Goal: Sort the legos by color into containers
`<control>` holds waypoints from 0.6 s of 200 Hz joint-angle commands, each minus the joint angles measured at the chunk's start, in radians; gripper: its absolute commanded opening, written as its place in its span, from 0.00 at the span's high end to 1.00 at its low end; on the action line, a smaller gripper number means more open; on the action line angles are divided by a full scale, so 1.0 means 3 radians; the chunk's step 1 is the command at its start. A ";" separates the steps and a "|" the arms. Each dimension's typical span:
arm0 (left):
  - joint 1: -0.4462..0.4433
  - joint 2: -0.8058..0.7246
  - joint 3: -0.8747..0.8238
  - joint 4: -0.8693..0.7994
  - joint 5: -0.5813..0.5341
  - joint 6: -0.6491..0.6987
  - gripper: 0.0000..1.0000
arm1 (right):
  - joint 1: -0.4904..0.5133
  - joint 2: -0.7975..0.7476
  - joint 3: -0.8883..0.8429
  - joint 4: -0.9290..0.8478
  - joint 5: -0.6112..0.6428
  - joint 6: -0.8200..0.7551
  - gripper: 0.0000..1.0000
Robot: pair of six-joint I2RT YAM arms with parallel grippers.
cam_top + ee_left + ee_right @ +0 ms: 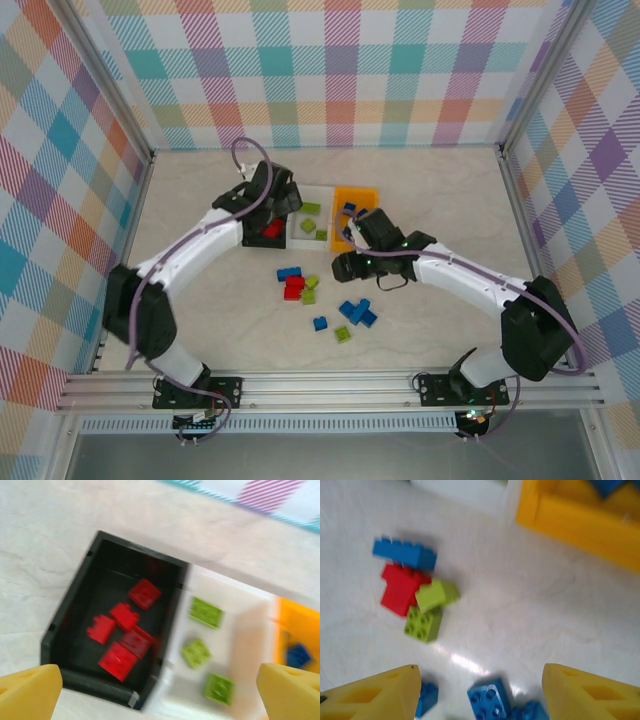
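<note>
Left claw (160, 692) above black bin (106, 587), marbled table (450, 200), plaid walls (340, 70)

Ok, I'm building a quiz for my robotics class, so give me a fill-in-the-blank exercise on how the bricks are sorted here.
1. The red bricks lie in the ____ bin.
2. The white bin holds ____ lime green bricks.
3. The brick seen inside the orange-yellow bin is ____.
Missing words: black; three; blue.

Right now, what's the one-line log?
left gripper open above black bin | right gripper open above loose legos | sorting unfinished
</note>
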 commanded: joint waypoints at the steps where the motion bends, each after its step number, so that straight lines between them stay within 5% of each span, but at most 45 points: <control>1: -0.0295 -0.0435 -0.0406 0.0115 0.0117 -0.0069 0.00 | 0.0122 -0.0182 -0.0205 -0.0307 0.0134 0.0212 0.34; 52: -0.0651 -0.0929 -0.1154 -0.0015 0.0247 -0.0280 0.00 | 0.0247 -0.0271 -0.0578 -0.0538 0.0269 0.0786 0.37; 120: -0.0691 -0.1103 -0.1527 -0.0123 0.0251 -0.0431 0.00 | 0.0447 -0.0120 -0.0694 -0.0601 0.0278 0.0495 0.36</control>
